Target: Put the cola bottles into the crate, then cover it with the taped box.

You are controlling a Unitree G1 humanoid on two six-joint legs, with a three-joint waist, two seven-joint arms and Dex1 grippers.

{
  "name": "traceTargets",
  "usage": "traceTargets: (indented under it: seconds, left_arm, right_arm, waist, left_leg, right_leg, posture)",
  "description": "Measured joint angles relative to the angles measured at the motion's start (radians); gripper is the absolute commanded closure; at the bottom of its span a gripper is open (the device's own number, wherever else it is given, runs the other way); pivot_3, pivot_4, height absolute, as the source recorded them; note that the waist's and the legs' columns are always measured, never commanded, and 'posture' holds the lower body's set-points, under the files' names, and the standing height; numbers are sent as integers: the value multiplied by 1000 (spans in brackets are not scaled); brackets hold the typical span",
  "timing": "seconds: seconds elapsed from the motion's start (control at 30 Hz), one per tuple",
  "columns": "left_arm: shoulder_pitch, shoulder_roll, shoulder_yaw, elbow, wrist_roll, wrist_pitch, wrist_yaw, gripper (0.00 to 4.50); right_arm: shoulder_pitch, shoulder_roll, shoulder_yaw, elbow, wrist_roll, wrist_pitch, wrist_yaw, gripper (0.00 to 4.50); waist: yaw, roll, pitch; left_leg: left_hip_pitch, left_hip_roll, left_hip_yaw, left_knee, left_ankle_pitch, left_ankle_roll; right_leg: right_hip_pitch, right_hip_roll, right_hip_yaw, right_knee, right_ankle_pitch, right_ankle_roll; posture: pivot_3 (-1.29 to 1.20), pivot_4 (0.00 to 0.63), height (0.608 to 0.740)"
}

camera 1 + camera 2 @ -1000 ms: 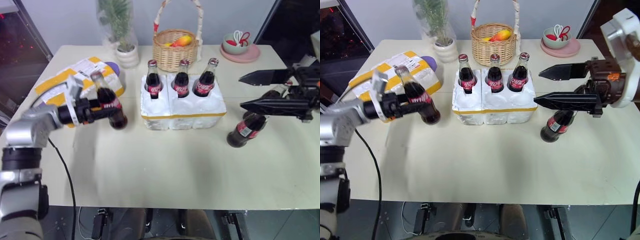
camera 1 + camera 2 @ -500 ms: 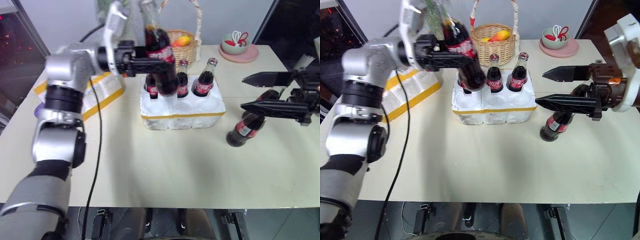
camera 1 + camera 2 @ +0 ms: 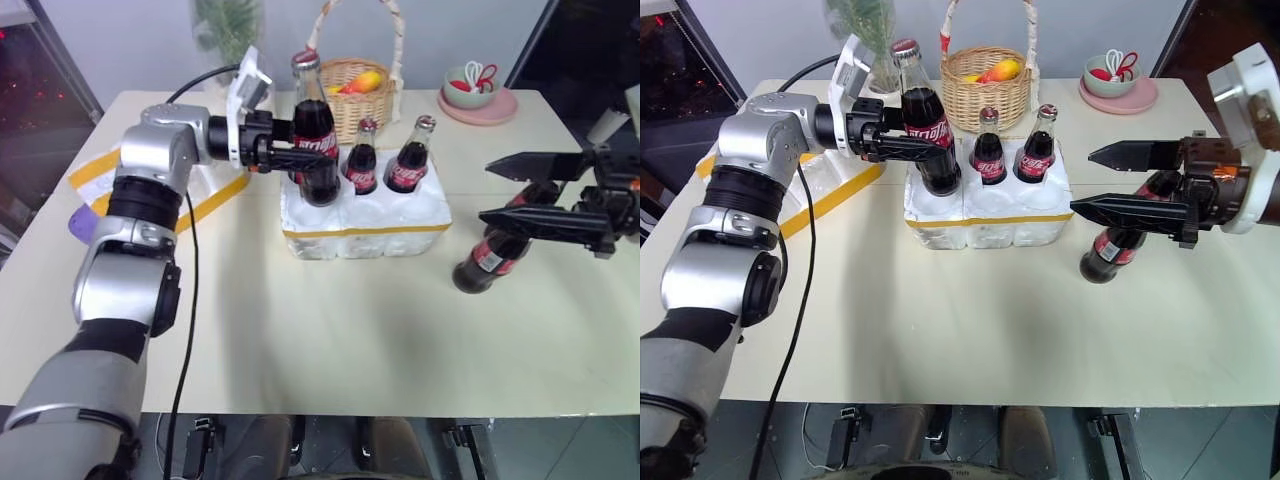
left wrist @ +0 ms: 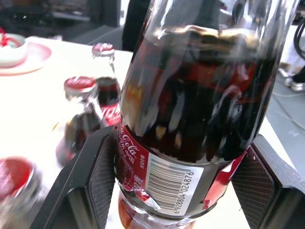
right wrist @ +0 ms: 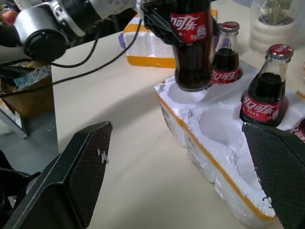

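Observation:
My left gripper [image 3: 308, 160] is shut on a cola bottle [image 3: 314, 135] by its lower body and holds it upright, base just over the near-left well of the crate [image 3: 365, 222]. The left wrist view has the bottle's label [image 4: 167, 179] between the two pads. Cola bottles [image 3: 362, 162] [image 3: 410, 160] stand in the far wells; a third [image 5: 227, 57] sits behind the held one. My right gripper [image 3: 485, 190] hangs open to the right of the crate, above two more bottles [image 3: 488, 257] on the table. The taped box [image 3: 825, 185] lies at the left, partly behind my left arm.
A wicker basket [image 3: 350, 95] with fruit stands just behind the crate, beside a potted plant [image 3: 872, 45]. A pink plate with a bowl [image 3: 478, 95] is at the far right corner. A purple object [image 3: 82, 215] lies by the taped box. A black cable hangs from the left arm.
My left arm lifted the bottle from low over the table's left side, swung it right and brought it upright over the crate. The right gripper kept its place, open.

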Motion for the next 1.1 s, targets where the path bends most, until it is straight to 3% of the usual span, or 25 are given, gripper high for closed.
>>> traceTargets:
  seconds: [0.5,1.1]
  left_arm:
    - [162,-27,-15,-31,102,-135,51,1718]
    - [164,-63,-30,62,156,-189,98,1718]
  right_arm:
    - [11,2,-1,0,29,-1,-57,0]
    - [47,21,8,-12,8,-49,-81,0]
  waist:
    - [-4,0,0]
    - [-5,0,0]
  left_leg:
    - [-2,0,0,1,-1,1]
    - [-4,0,0,2,0,1]
  right_leg:
    - [-1,0,0,0,1,1]
    - [-4,0,0,1,1,2]
  posture:
    - [0,150,740]
    - [0,150,740]
